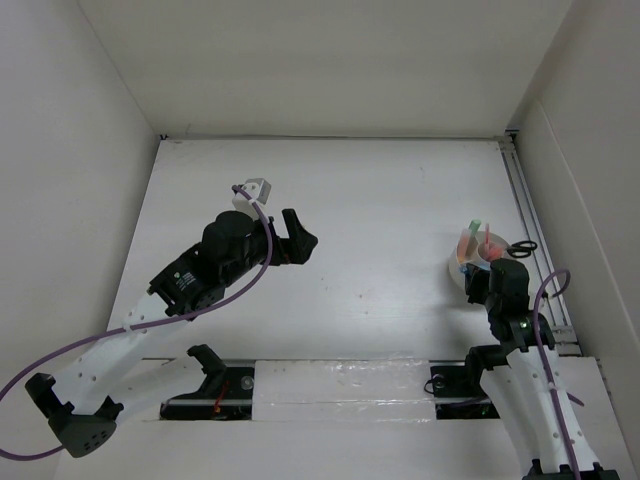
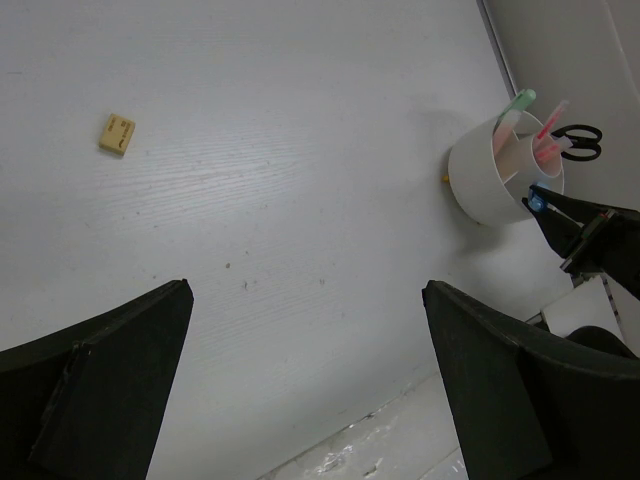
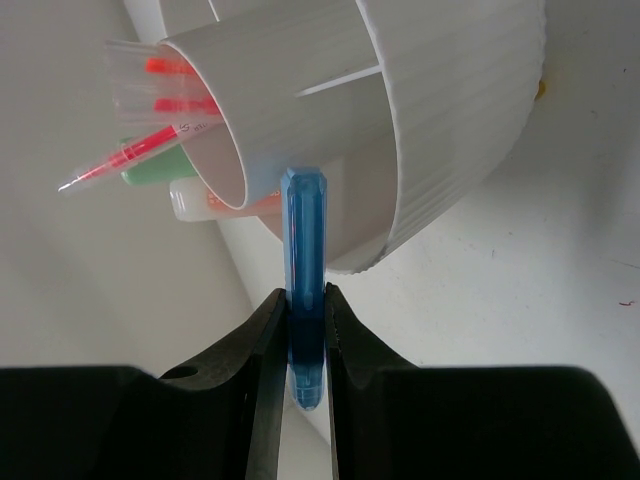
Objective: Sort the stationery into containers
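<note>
The white cup [image 1: 462, 268] stands at the right of the table; it also shows in the left wrist view [image 2: 482, 185] and the right wrist view [image 3: 440, 120]. Pink pens [image 3: 140, 150] and a mint-green marker [image 2: 520, 100] stick out of it. My right gripper [image 3: 304, 300] is shut on a light-blue marker [image 3: 302, 240], whose tip is at the cup's rim. Black scissors handles [image 1: 521, 247] show just past the cup; I cannot tell if they stand in it. My left gripper [image 2: 307, 290] is open and empty above bare table. A tiny yellow-black piece [image 2: 117, 134] lies far from the cup.
A small yellow bit [image 2: 445, 178] lies against the cup's base. A rail [image 1: 535, 230] runs along the table's right edge, close behind the cup. White walls enclose the table on three sides.
</note>
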